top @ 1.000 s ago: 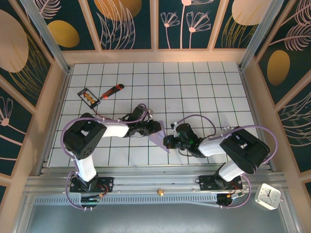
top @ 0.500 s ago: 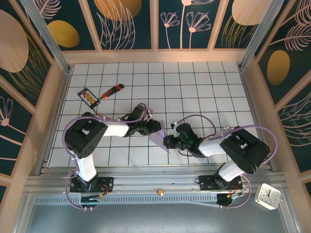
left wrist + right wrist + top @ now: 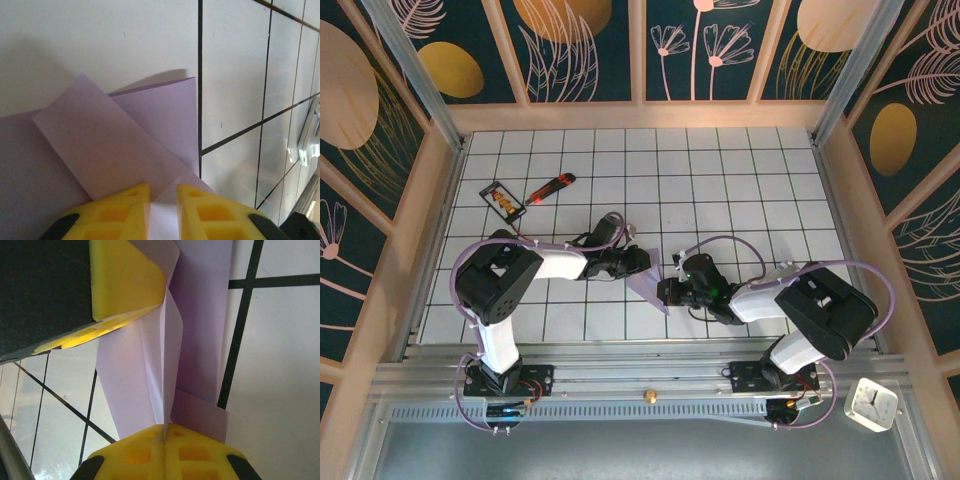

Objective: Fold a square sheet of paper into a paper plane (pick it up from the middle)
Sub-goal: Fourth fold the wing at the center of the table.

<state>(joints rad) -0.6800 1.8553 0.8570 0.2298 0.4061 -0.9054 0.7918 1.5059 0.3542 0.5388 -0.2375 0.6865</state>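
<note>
The square sheet of paper (image 3: 649, 282), pale lavender and partly folded into layered flaps, lies on the tiles between both grippers near the table's front middle. My right gripper (image 3: 664, 292) is shut on its standing centre fold (image 3: 172, 365), fingertips meeting (image 3: 165, 432). My left gripper (image 3: 641, 262) faces it from the left. Its yellow fingers (image 3: 125, 210) stand a narrow gap apart around a pale flap of the sheet (image 3: 115, 145), midpoint (image 3: 163, 197). One left finger (image 3: 125, 280) touches the paper's top edge in the right wrist view.
A red-orange utility knife (image 3: 550, 187) and a small black-framed card (image 3: 503, 200) lie at the back left of the tiled table (image 3: 740, 190). Wooden frame walls (image 3: 432, 220) close in the sides. A white clock (image 3: 871, 403) sits past the front right corner.
The left arm has shifted very slightly. The paper and the right gripper stay where they were.
</note>
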